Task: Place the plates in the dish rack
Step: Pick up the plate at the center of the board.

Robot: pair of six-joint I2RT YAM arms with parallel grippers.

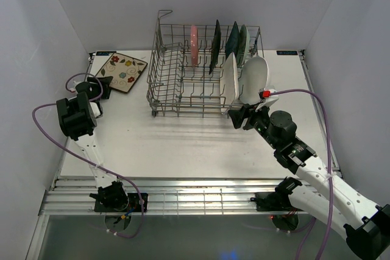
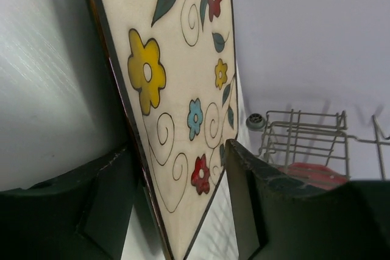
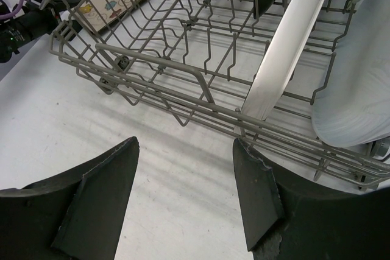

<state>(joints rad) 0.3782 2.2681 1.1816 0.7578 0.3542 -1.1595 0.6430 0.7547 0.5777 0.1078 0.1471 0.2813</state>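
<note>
The cream floral square plate (image 1: pixel 122 71) lies on the table left of the dish rack (image 1: pixel 159 47). My left gripper (image 1: pixel 100 86) is open, with the plate's near corner (image 2: pixel 183 89) between its fingers; the right finger stands apart from the plate's face (image 2: pixel 180 150). In the rack stand the pink dotted plate (image 1: pixel 194 44), dark square (image 1: pixel 216 44), teal square (image 1: pixel 232 39), mint-green round (image 1: pixel 243 42), white rectangular (image 1: pixel 229 77) and white oval (image 1: pixel 254 78). My right gripper (image 1: pixel 237 115) is open and empty just before the rack's near right corner (image 3: pixel 186 144).
The rack's front wire wall (image 3: pixel 158 59) runs just ahead of my right fingers, with the white rectangular plate (image 3: pixel 292 41) and the white oval (image 3: pixel 359 83) behind it. The rack's left half holds bare tines. White walls close in the table's left, back and right.
</note>
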